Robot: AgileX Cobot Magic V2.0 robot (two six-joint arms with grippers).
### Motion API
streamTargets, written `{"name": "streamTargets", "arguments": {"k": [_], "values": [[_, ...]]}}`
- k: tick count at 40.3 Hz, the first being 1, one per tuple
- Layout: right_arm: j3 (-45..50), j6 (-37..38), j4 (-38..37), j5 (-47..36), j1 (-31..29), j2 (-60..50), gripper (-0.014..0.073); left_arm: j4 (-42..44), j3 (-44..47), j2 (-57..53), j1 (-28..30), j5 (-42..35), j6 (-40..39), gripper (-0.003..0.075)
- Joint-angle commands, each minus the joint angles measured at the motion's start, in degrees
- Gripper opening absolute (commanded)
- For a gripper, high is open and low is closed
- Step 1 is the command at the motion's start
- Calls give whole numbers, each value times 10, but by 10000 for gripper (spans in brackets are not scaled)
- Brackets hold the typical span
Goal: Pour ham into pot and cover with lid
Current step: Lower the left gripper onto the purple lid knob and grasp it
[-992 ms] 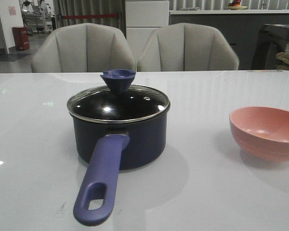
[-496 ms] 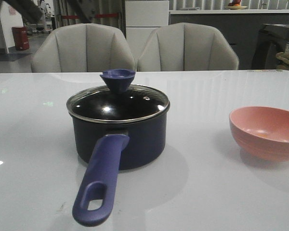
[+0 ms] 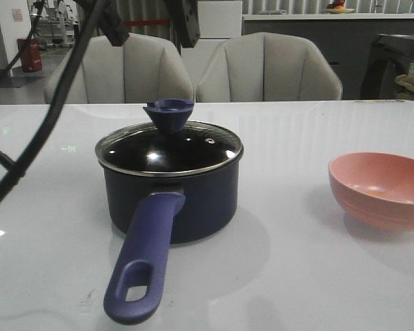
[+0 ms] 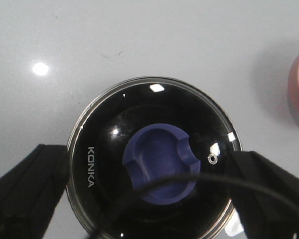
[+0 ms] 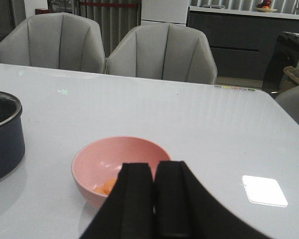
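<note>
While the ham (image 5: 106, 186) sits in the pink bowl (image 5: 89, 164), nothing's poured yet.
Lid (image 4: 152, 167) is on the pot (image 3: 171, 200); left gripper (image 4: 152, 199) hangs spread wide above its knob (image 4: 159, 167), right gripper (image 5: 153, 199) is pressed together, empty, near the bowl.

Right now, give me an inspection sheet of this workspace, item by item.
Surface: white glossy table, with glare spots.
Pot: upright, handle pointing toward the camera.
Lid: seated on the pot, knob up, marked KONKA.
Ham: orange slices lying in the pink bowl, right of the pot.
Clutter: nothing seen.
Left gripper: open, above the lid, fingers either side of it.
Right gripper: shut, empty, near the bowl.
Cables: black cable hanging at the left.
Surroundings: two grey chairs behind the table.
</note>
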Motion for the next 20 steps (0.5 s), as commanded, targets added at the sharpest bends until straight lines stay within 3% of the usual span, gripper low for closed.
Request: {"name": "streamTargets", "arguments": {"k": [1,20], "values": [[4,-1,-1,-51,-3,-11,142,-13,-46,-2,-3,6,-5,663],[4,-1,-1,-51,-3,-11,142,-44,-82,64,-4,48,-5,662]]}}
